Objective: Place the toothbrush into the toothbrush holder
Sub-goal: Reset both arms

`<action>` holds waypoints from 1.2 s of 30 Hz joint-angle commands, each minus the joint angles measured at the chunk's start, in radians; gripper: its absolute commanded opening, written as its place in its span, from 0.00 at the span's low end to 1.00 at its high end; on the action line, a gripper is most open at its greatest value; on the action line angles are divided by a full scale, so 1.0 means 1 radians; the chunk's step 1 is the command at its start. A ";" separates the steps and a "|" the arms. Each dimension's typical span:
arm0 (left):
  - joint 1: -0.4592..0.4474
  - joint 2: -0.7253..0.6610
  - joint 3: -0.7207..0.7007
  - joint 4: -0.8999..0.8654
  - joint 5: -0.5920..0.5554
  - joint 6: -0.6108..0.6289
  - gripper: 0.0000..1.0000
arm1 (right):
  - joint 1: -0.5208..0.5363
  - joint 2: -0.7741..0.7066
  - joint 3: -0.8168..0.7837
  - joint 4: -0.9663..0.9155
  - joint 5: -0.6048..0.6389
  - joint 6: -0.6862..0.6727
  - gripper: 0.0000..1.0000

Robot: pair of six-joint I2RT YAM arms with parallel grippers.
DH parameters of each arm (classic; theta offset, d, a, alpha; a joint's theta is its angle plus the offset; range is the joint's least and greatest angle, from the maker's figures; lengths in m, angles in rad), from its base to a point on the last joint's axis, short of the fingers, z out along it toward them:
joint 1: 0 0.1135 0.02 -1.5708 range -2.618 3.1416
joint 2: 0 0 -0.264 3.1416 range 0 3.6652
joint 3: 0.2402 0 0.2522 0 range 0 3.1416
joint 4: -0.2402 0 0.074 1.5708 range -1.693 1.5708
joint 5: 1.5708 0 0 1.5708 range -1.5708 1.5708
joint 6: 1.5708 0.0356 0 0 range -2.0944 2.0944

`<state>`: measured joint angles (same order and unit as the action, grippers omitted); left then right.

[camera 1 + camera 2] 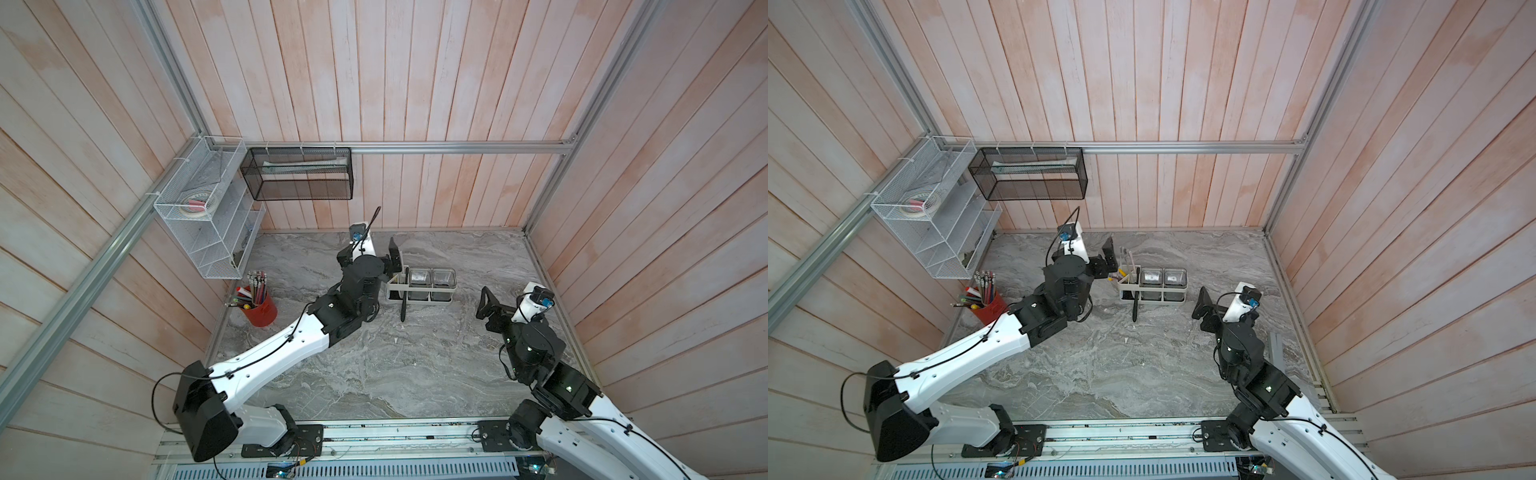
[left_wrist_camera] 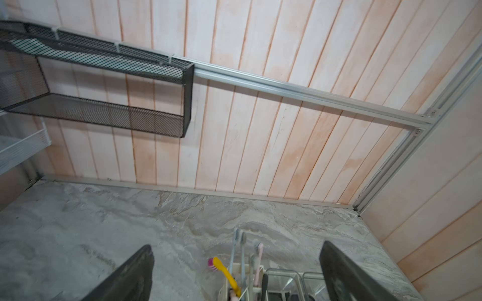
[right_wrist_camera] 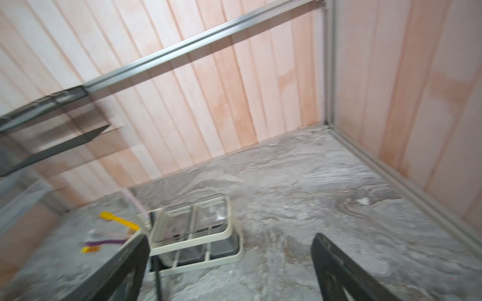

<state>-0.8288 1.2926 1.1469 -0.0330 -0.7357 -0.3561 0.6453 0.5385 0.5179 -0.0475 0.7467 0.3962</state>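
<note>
Yellow toothbrush (image 2: 224,273): handle down in the divided slot section of the toothbrush holder (image 3: 194,237). Its pink-bristled head leans out over the slot-end rim, low centre of the left wrist view.
Holder: upright on the marble worktop (image 1: 374,365), centre of both top views. Its two clear cups (image 1: 420,277) hold no brush.
Slot neighbours: grey brushes (image 2: 241,250) and a pale pink one (image 2: 258,260) stand in the same section. A black handle (image 1: 403,305) slants from the slot down the holder's front; its lower end is hard to place.
Left tool (image 2: 237,245): jaws spread wide above the slot end, nothing between them, touching no brush.
Right tool (image 3: 229,235): jaws equally wide and empty, to the lower right of the holder in both top views and apart from it.
Unclear: a blurred purple-and-yellow item (image 3: 100,243) at the lower left of the right wrist view, beside the slot end. Whether it is in the holder or on the worktop, I cannot tell.
Done, by my reading: the yellow brush is in the holder and free of any grip.
Left: drawing the left arm clear, and perhaps that blurred item, if it is a brush lying outside.
</note>
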 commanded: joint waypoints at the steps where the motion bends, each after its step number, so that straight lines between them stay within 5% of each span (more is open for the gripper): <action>1: 0.045 -0.112 -0.100 -0.232 -0.035 -0.149 1.00 | -0.175 -0.011 -0.122 0.253 0.011 -0.200 0.98; 5: 0.097 -0.234 -0.227 -0.289 -0.093 -0.164 1.00 | -0.365 0.050 -0.264 0.514 -0.095 -0.341 0.98; 8: 0.145 -0.321 -0.352 -0.208 -0.105 -0.124 1.00 | -0.476 0.164 -0.272 0.584 -0.231 -0.297 0.98; 14: 0.318 -0.333 -0.448 -0.235 -0.041 -0.138 1.00 | -0.500 0.541 -0.337 1.004 -0.173 -0.361 0.98; 19: 0.401 -0.389 -0.594 -0.054 -0.009 -0.068 1.00 | -0.519 0.837 -0.353 1.309 -0.207 -0.406 0.98; 22: 0.453 -0.413 -0.676 0.092 0.028 0.032 1.00 | -0.553 0.900 -0.336 1.327 -0.356 -0.405 0.98; 24: 0.494 -0.393 -0.672 0.087 0.046 0.022 1.00 | -0.578 0.977 -0.362 1.473 -0.357 -0.382 0.98; 27: 0.558 -0.352 -0.678 0.106 0.101 0.014 1.00 | -0.604 1.007 -0.338 1.424 -0.478 -0.389 0.98; 32: 0.637 -0.299 -0.771 0.383 0.170 0.188 1.00 | -0.612 1.029 -0.334 1.449 -0.461 -0.371 0.98; 36: 0.705 -0.219 -0.789 0.530 0.214 0.176 1.00 | -0.614 1.029 -0.338 1.459 -0.460 -0.371 0.98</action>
<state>-0.1612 1.0386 0.3710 0.3065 -0.5846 -0.2222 0.0360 1.5661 0.1757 1.3647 0.3088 0.0177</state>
